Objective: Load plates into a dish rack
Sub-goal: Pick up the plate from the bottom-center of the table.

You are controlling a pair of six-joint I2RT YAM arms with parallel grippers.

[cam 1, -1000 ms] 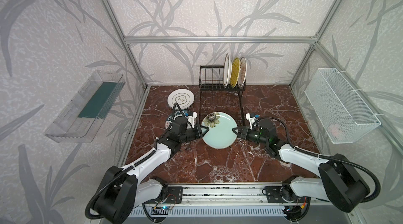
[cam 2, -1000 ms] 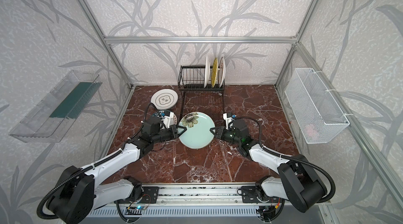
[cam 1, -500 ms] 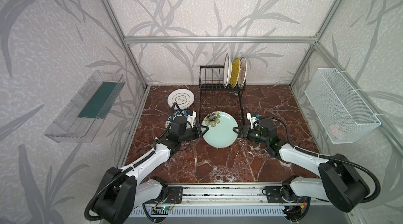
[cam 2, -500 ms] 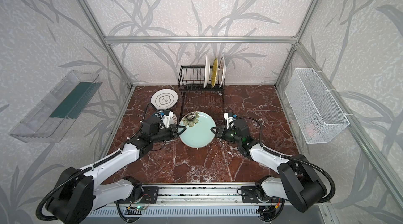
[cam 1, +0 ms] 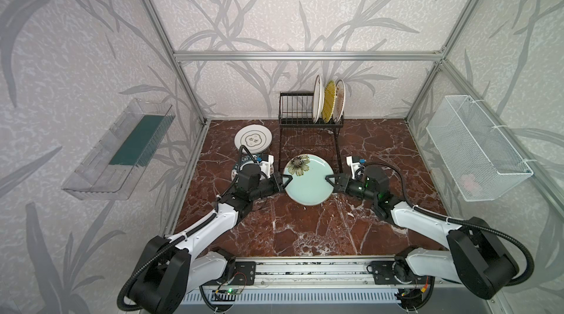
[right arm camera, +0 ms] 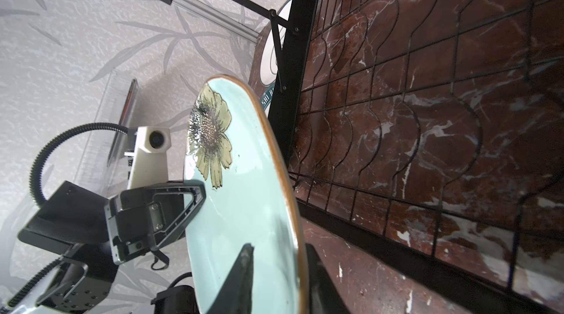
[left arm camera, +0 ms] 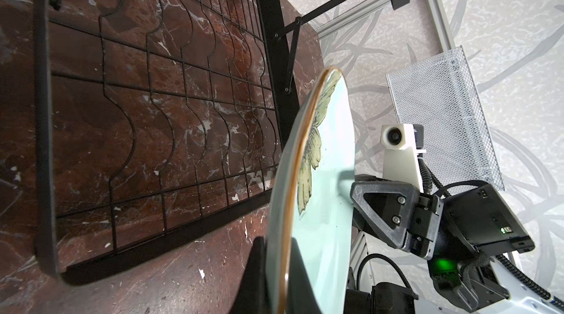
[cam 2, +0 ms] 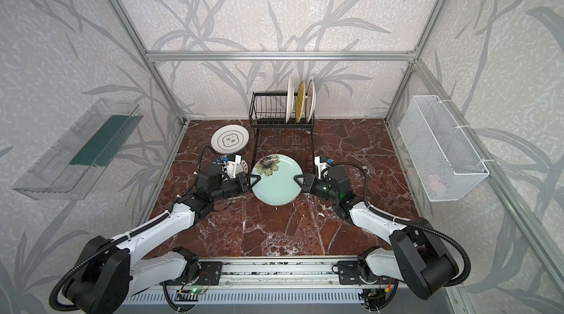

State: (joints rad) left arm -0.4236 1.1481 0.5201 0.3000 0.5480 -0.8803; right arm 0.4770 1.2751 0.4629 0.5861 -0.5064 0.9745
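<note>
1. Left pincer [cam 1: 282, 179] is now pinching the plate [cam 1: 308, 185] by its rim, having just closed.
2. Right pincer [cam 1: 331, 179] is straddling the opposite rim; whether it is gripping or loosening, I cannot tell.
3. The plate is hanging tilted between them, above the counter [cam 1: 305, 230], with the rack [cam 1: 296, 111] waiting just beyond.
4. Likely a regrip: left arm holding while the right renews its grip.

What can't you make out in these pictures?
White plate with dark lettered rim: both top views, mostly covered by the left arm's wrist camera.
Pink thing in the white mesh basket: top views, too blurred to identify.
Right gripper on the pale mint round plate with dark flower: clamped or loose, unclear in every view.
</note>
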